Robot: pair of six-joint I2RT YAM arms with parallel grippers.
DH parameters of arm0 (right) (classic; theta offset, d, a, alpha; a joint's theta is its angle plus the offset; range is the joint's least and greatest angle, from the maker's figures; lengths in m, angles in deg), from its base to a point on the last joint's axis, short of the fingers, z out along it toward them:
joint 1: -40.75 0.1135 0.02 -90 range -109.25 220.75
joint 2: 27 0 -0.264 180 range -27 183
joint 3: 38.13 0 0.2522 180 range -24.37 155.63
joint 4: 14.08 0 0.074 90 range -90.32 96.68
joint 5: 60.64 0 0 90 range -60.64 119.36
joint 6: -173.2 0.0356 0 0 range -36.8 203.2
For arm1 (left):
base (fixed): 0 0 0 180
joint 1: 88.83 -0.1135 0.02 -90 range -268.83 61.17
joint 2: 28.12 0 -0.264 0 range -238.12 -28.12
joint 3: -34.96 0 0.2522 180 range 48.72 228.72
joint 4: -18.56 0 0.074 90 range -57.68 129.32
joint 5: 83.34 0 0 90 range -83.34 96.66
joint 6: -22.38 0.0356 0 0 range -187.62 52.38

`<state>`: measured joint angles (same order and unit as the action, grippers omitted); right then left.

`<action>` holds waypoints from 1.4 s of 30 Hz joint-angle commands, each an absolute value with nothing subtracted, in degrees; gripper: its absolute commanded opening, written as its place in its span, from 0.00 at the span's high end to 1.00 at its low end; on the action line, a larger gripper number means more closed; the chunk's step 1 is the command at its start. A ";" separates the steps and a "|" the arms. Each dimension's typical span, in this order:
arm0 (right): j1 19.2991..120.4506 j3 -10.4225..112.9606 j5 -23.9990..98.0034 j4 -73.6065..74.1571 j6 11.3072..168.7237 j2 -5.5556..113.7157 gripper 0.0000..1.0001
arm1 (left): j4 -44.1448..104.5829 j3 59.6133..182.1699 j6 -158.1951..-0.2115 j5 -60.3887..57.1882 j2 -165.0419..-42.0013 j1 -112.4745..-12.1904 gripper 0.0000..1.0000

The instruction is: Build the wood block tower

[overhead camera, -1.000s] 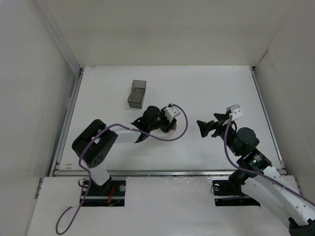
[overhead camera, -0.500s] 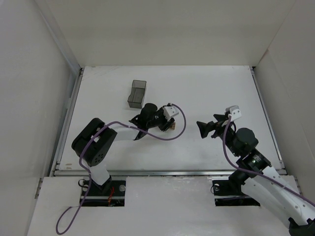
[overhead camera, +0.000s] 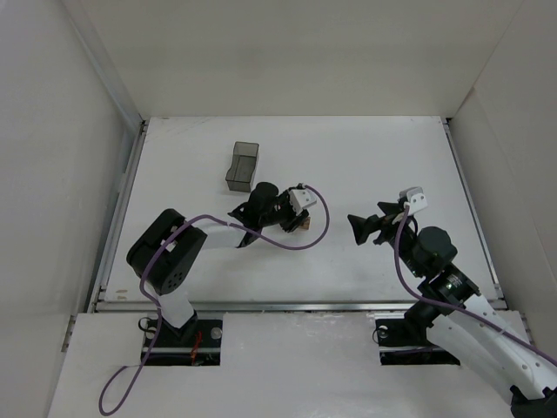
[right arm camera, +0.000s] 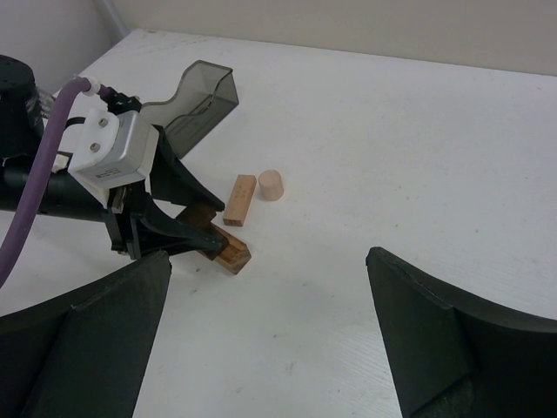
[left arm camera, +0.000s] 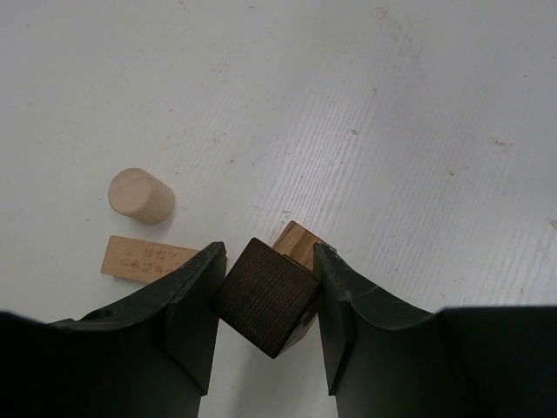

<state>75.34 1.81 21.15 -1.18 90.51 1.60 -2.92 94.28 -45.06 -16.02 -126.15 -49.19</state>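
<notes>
Top external view caught the left gripper [overhead camera: 298,221] a shade nearer the grey bin [overhead camera: 242,165] than a second earlier. It had held that spot for the last half second, while the right gripper [overhead camera: 357,226] had not stirred. The small shift looked like a last trim of aim, with the stacking step close to release but not yet made.

The left jaws stood partly closed, clamped on a dark cube [left arm camera: 265,298]. The right jaws were spread to their widest with nothing between them, well apart from the work.

The tower's pieces lay left of the table's [overhead camera: 383,148] middle, just on the near side of the bin and between the two arms. Seen from the left wrist, the cube was a deep brown with fine lines of grain across its face, and it was gripped turned so that one edge pointed down the frame. Under it sat a tan block [left arm camera: 298,243], paler and striped along its end. Whether the two touched could not be told.

Beside them lay a flat block [left arm camera: 146,259] with faint print on its top, and just beside that a round peg [left arm camera: 141,195]. No more than two pieces were stacked.
</notes>
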 commanded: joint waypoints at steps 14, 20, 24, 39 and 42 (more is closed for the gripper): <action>75.55 2.00 21.36 -4.36 90.14 1.56 0.00 | -4.59 96.89 -43.01 -17.25 -125.76 -50.07 1.00; 75.55 2.00 21.36 -4.36 90.14 1.56 0.00 | -5.29 95.48 -43.01 -17.25 -125.76 -50.07 1.00; 75.55 1.47 21.36 -4.36 89.62 1.56 0.00 | -5.29 95.48 -44.15 -17.77 -125.76 -50.07 1.00; 75.55 1.47 20.84 -4.36 89.62 1.56 0.00 | -5.04 94.95 -46.97 -17.77 -126.29 -50.07 0.71; 75.55 1.47 20.84 -4.36 89.62 1.56 0.00 | -4.50 95.48 -46.97 -16.20 -126.29 -50.07 0.38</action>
